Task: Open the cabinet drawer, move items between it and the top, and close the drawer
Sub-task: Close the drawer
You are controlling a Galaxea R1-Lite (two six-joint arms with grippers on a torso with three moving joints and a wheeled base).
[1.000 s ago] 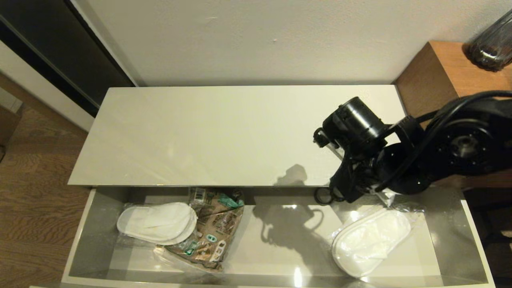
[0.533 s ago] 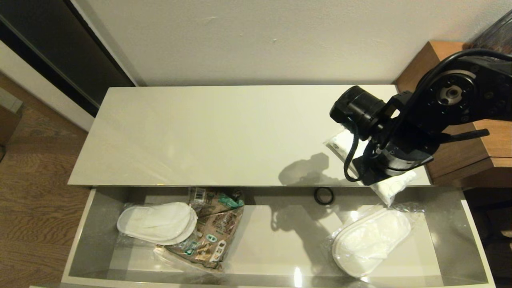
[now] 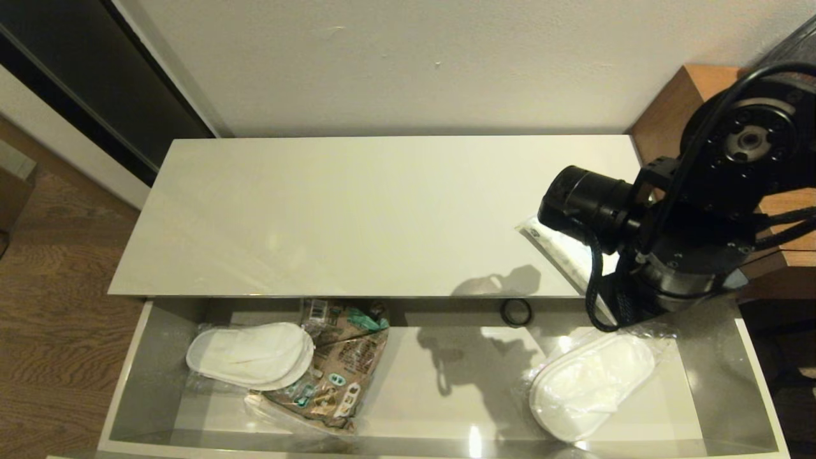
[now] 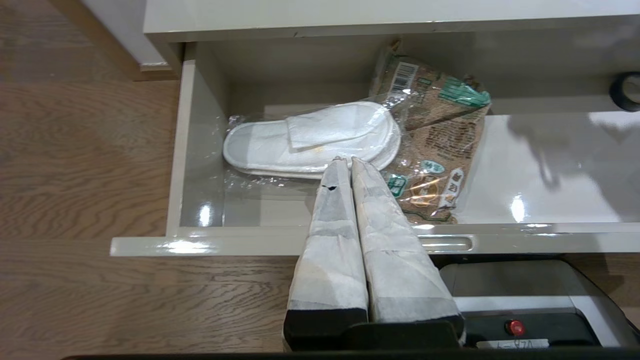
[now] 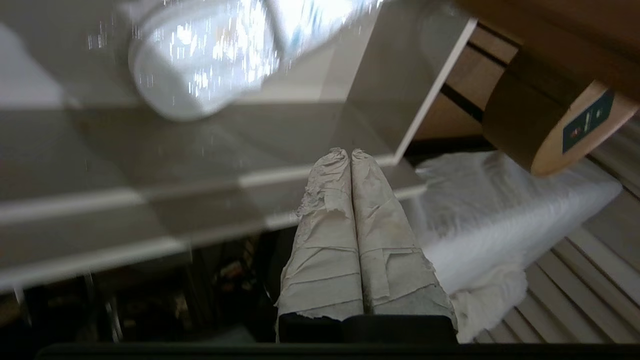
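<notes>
Cabinet drawer pulled fully open below the top. In drawer, left part: white slippers in clear bag, overlapping brown printed snack bag just beside them. In drawer, right part: second bagged slipper pair, lying diagonal. Small black tape roll at back edge of drawer, right of centre, just under front lip of the top. White soft pack lying on right end of the top, partly hidden by right arm. Right arm raised over right end of cabinet, bulk of it above the pack and drawer's back right corner. Right end effector pinched fully together, nothing between fingers, pointing past drawer's right front corner. Left end effector also pinched together, holding nothing, parked in front of drawer's front edge, aimed at left slippers. Brown wooden furniture to right of cabinet.
</notes>
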